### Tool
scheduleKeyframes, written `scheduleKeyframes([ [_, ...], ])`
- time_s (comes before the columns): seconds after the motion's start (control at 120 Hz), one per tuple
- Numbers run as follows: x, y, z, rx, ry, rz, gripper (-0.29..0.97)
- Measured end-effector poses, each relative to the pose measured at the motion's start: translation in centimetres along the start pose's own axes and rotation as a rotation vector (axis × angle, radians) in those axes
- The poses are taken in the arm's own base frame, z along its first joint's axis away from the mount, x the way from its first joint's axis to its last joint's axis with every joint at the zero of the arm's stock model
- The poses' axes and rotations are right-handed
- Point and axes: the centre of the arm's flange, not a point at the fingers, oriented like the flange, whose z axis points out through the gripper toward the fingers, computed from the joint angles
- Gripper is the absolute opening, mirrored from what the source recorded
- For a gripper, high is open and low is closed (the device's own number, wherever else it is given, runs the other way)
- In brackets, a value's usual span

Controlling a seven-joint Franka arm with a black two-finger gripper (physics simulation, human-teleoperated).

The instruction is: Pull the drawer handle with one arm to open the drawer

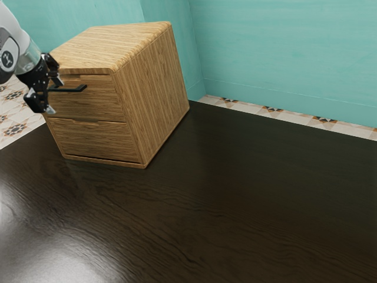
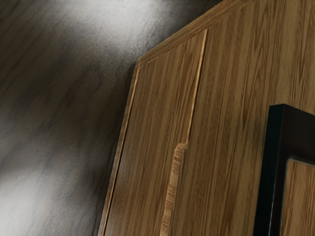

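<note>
A light wooden cabinet (image 1: 147, 76) stands on the dark table at the exterior view's upper left. It has two drawers. The upper drawer (image 1: 88, 103) carries a thin black handle (image 1: 72, 88) that sticks out from its front. My black gripper (image 1: 49, 88) is at the handle's outer end. It is open, with one finger above the bar and one below. In the wrist view the handle (image 2: 273, 172) appears as a dark bar close to the hand against the upper drawer front (image 2: 231, 98). Both drawer fronts look flush with the cabinet.
The lower drawer (image 1: 94, 138) has no handle that I can see. The glossy dark table (image 1: 235, 200) stretches wide toward the exterior view's right and front. A turquoise wall (image 1: 283, 47) and a patterned tile floor (image 1: 12, 127) lie behind the cabinet.
</note>
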Motion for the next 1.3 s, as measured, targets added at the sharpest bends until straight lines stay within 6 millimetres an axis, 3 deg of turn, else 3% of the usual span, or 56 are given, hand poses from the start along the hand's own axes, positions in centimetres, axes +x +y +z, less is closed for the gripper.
scheduleKeyframes([
  [0.833, -1.4, -0.6, 2.6, 0.024, -0.01, 0.005, 0.68],
  [1.033, -1.9, -1.8, 1.9, 0.033, -0.017, 0.009, 0.68],
  [1.3, -1.7, -3.8, -0.8, 0.019, -0.019, 0.007, 0.68],
])
